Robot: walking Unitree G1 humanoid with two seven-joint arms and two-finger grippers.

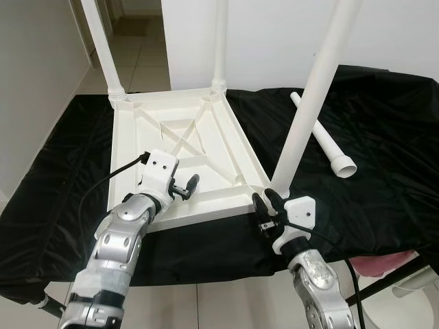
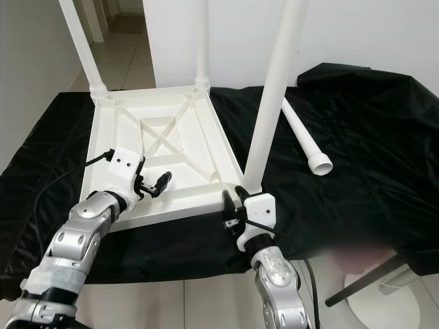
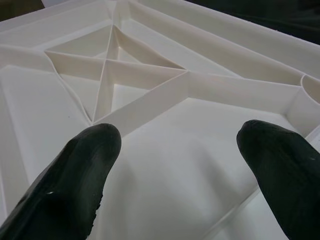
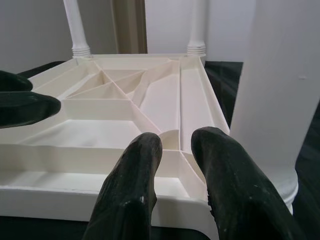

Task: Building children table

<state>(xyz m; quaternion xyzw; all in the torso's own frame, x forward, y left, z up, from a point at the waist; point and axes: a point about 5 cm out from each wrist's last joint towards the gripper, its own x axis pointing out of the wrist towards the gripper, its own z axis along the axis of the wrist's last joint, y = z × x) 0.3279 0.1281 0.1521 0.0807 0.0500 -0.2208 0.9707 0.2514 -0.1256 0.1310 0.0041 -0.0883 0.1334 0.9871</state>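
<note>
A white children's table [image 1: 241, 152] lies upside down on a black cloth. Three white legs stand up from its corners: far left [image 1: 103, 48], far right [image 1: 221, 41] and near right [image 1: 305, 110]. A loose leg [image 1: 322, 140] lies on the cloth to the right. My left gripper [image 1: 188, 187] hovers open over the near left part of the ribbed underside [image 3: 150, 85]. Beside the foot of the near right leg, at the table's near right corner, my right gripper [image 1: 266, 200] has its fingers [image 4: 135, 180] almost together with nothing between them.
The black cloth [image 1: 384, 157] covers a low surface whose front edge is just before me. A white wall [image 1: 274, 34] stands behind, and a tiled hallway [image 1: 140, 55] opens at the far left. A white stand and a black bar [image 1: 391, 288] are at the lower right.
</note>
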